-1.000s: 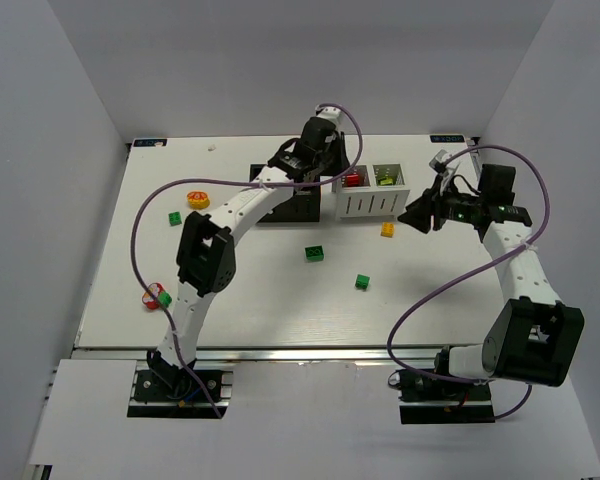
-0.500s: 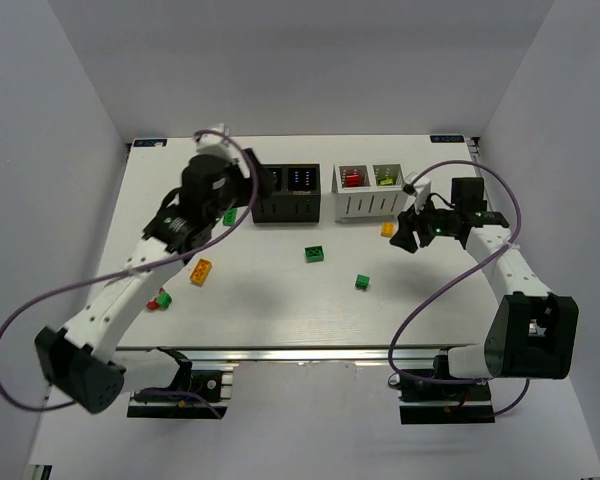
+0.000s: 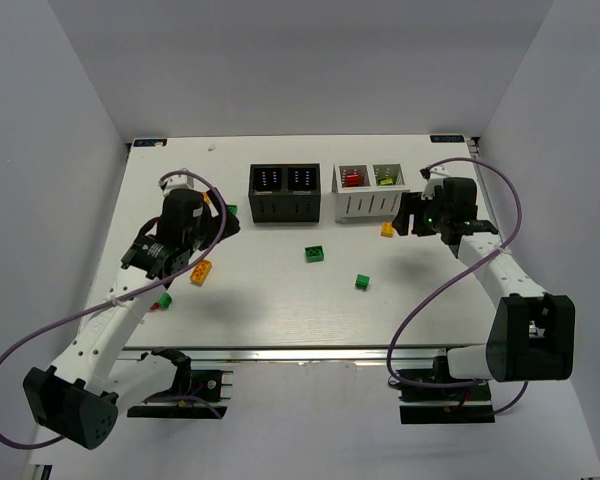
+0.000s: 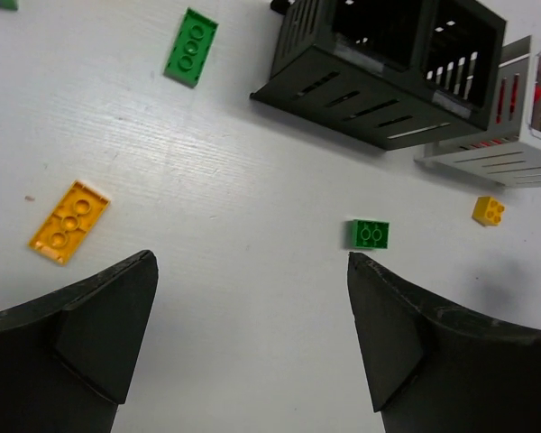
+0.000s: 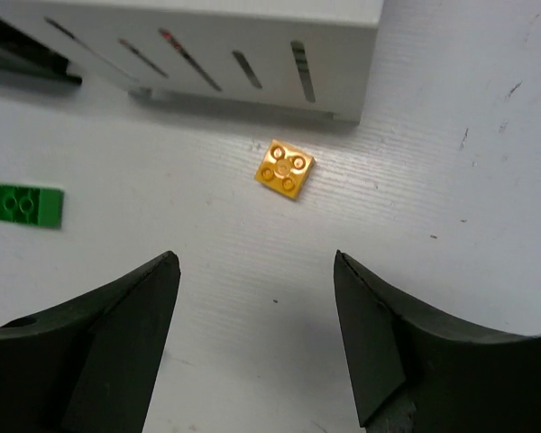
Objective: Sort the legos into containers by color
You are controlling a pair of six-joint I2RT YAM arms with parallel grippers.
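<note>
Moved over the last half second: left gripper, drawn back from the black container toward the near-left part of the bench; right gripper, brought closer to the white container and now just beside the orange 2x2 brick.

**Handling**
- Treat every piece as light, rigid and hard-shelled, with smooth plastic walls likely to skid if struck off-centre. No fragility expected.
- Take hold across two opposite flat side walls. Avoid corner-to-corner grips and the studs.
- Orange 2x2 brick: flat on the bench, studs up, near the corner of the white container but apart from it, turned at an angle to the jaws. Square the wrist to its walls before closing.
- Orange plate and green plate: very little wall height. Bring the fingertips almost onto the bench before pinching.

**Pose**
- Right arm: reached forward, wrist pitched down, jaws spread wide and empty, orange 2x2 brick ahead of the gap rather than within it.
- Left arm: folded back over the left half of the bench, wrist pitched down, jaws spread wide and empty above bare bench, between the orange plate and the green two-stud brick.
</note>
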